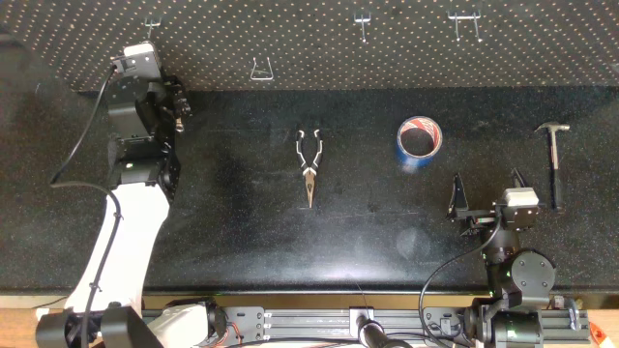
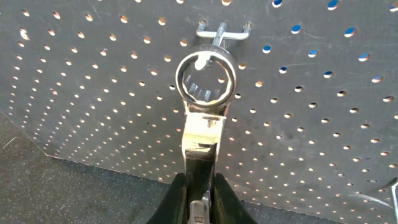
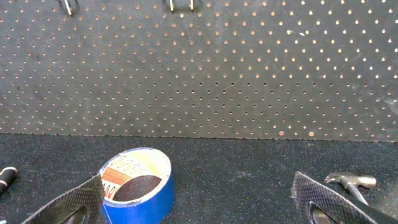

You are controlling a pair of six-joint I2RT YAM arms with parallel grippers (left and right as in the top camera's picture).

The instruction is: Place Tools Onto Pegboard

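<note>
the wrench (image 2: 202,130) is clamped by its shank in the left gripper (image 2: 200,202), at upper left of the top view, long axis running straight from the fingers to the hook (image 2: 222,32). its ring end is laid over that hook on the pegboard (image 2: 93,93); whether it is threaded on cannot be told. the right gripper (image 1: 486,184), spread wide and empty, is held at lower right.

Workshop-style bench, marked out by a perforated pegboard (image 1: 387,48) with metal hooks (image 1: 363,21), a dark mat (image 1: 242,222) below, and hand tools: pliers (image 1: 309,159), tape (image 1: 420,140), hammer (image 1: 553,159), and a wrench (image 2: 205,78) at one hook.
</note>
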